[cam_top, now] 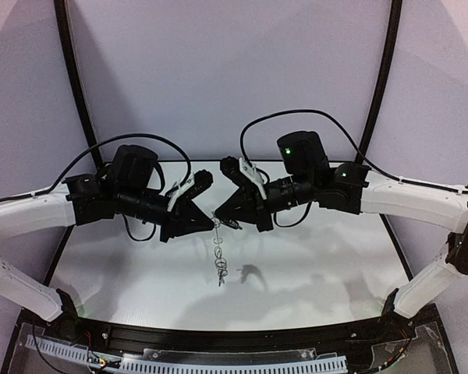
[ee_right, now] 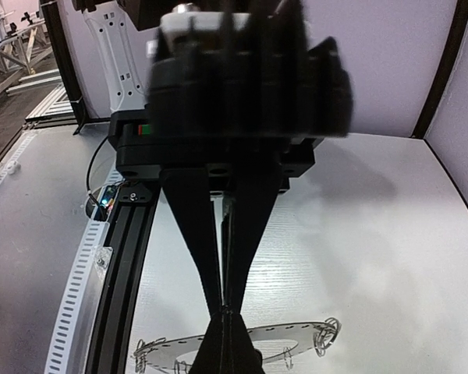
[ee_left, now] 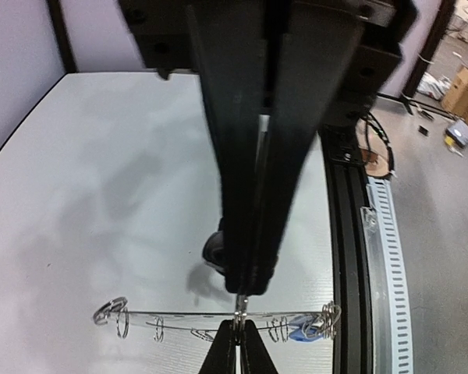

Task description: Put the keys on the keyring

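White worktop point(cam_top: 140, 257), matte w/ faint wood grain & soft grey shadows; pale lavender-grey walls point(cam_top: 234, 70) at back & both sides, evenly lit. Two black curved poles point(cam_top: 72, 70) rise from the rear corners, and a black rail point(cam_top: 242, 336) runs along the near edge w/ a white slotted cable duct point(cam_top: 218, 365) just outside it. Past the enclosure, the left wrist view shows grey floor point(ee_left: 444, 202) w/ a cardboard box point(ee_left: 464, 89) top right; the right wrist view shows metal framing point(ee_right: 15, 39) top left, too blurry for detail.
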Available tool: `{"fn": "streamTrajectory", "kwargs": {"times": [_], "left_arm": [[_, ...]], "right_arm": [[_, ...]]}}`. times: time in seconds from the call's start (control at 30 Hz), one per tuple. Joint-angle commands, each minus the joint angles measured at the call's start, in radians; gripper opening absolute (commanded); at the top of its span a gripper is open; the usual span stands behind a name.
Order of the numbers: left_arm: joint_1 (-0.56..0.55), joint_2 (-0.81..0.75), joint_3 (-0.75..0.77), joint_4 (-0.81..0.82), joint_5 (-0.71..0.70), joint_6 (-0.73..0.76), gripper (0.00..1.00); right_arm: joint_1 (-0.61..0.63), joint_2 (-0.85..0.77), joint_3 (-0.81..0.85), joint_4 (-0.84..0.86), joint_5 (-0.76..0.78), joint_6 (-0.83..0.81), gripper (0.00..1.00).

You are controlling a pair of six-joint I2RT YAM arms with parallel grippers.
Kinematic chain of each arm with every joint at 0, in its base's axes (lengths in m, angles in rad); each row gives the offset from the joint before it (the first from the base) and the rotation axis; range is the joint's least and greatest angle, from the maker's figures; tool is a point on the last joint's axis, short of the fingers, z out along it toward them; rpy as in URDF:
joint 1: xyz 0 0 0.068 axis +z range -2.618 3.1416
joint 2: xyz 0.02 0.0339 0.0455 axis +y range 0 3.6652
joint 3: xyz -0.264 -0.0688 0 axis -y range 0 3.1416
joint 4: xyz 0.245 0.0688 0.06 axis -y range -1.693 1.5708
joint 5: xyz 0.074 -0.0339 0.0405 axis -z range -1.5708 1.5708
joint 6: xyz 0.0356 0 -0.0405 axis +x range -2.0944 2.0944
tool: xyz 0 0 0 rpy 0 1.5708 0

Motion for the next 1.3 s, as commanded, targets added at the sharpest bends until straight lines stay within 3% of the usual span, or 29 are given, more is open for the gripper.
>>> {"fn": "streamTrajectory", "kwargs": {"times": [0.0, 0.13, 0.5, 0.7, 0.83, 0.97, 1.0, 1.07, 1.13, 1.23, 1.27], "left_arm": [[-0.004, -0.073, -0.017, 0.195, -0.108, -0.122, 0.01], [-0.003, -0.078, -0.038, 0.282, -0.217, -0.308, 0.01], [-0.003, -0.093, -0.03, 0.309, -0.231, -0.414, 0.01], [-0.004, -0.122, -0.056, 0.32, -0.269, -0.442, 0.01], [-0.004, -0.147, -0.081, 0.364, -0.399, -0.48, 0.01], [-0.003, -0.181, -0.118, 0.373, -0.349, -0.442, 0.01], [-0.002, -0.2, -0.145, 0.391, -0.241, -0.401, 0.06], [-0.003, -0.239, -0.197, 0.402, -0.165, -0.34, 0.3], [-0.003, -0.28, -0.232, 0.389, -0.137, -0.318, 0.6], [-0.004, -0.347, -0.259, 0.362, -0.087, -0.3, 0.94], [-0.004, -0.36, -0.266, 0.358, -0.081, -0.292, 0.97]], "right_arm": [[0.025, 0.026, -0.009, -0.025, 0.085, -0.009, 0.0], [0.03, 0.015, -0.052, 0.093, 0.162, 0.031, 0.0], [0.088, 0.096, -0.032, 0.129, 0.307, -0.004, 0.0], [0.092, 0.102, -0.026, 0.107, 0.262, -0.028, 0.0], [0.092, 0.069, -0.042, 0.07, 0.153, -0.067, 0.0], [0.092, 0.042, -0.056, 0.078, 0.185, -0.075, 0.0], [0.089, 0.034, -0.054, 0.08, 0.198, -0.083, 0.0], [0.087, 0.025, -0.052, 0.094, 0.17, -0.086, 0.0], [0.084, 0.028, -0.053, 0.121, 0.138, -0.071, 0.0], [0.081, 0.036, -0.041, 0.112, 0.103, -0.063, 0.0], [0.08, 0.037, -0.038, 0.108, 0.097, -0.066, 0.0]]}}
